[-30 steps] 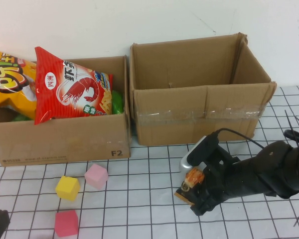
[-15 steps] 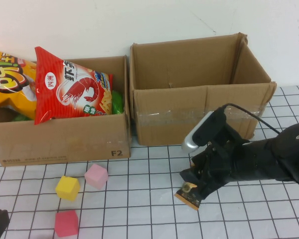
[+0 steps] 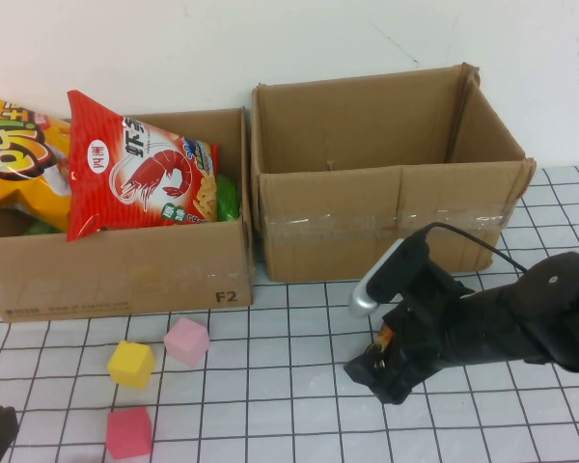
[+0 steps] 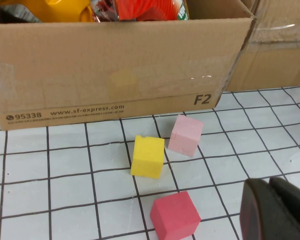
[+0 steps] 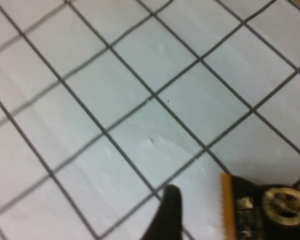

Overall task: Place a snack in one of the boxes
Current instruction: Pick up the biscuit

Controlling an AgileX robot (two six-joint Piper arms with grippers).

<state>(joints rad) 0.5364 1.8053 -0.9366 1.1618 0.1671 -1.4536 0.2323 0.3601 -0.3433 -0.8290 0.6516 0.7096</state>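
High view showed the empty right box (image 3: 386, 217) and the filled left box (image 3: 116, 275) as before. We saw that the right gripper (image 3: 376, 359), lifted slightly half a second earlier, had come down low over the table in front of the right box. The snack (image 5: 257, 210) was by its tip, not yet in a box. The gripper's jaws stood open. The left gripper (image 4: 275, 210) stayed parked at the near left, jaws pressed together.
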